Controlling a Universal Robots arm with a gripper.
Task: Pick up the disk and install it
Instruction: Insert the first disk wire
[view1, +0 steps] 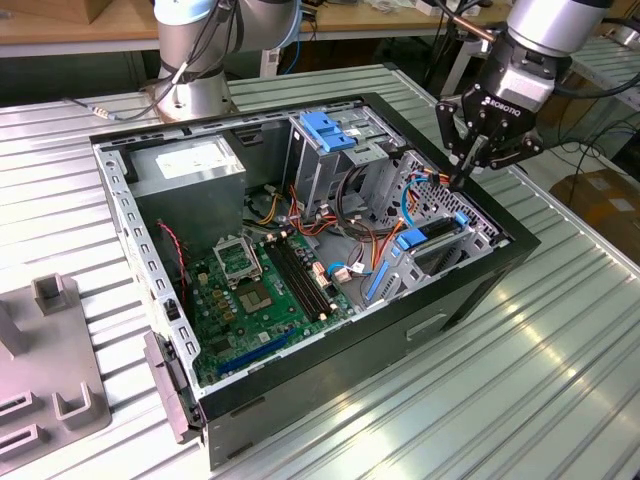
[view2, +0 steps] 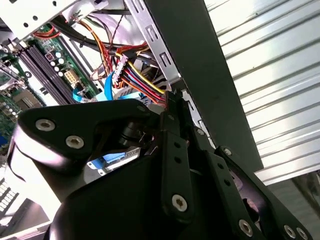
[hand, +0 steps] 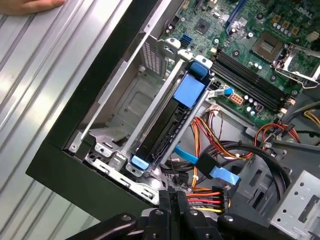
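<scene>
The disk stands on edge in a grey bay at the corner of the open computer case, on the exterior view's right. In the first wrist view the disk is a dark slab between grey rails, with a blue tab at its end toward the motherboard. My gripper hovers just above the case wall beside that bay, over a bundle of coloured cables. Its fingers are not quite shut, most likely holding some of the cables. The second wrist view shows the gripper pointing down at the same cables.
A blue bracket tops the tall grey drive cage at the back of the case. The motherboard and power supply fill the case's other half. Grey fixtures sit at the exterior view's left. A hand rests on the slatted table.
</scene>
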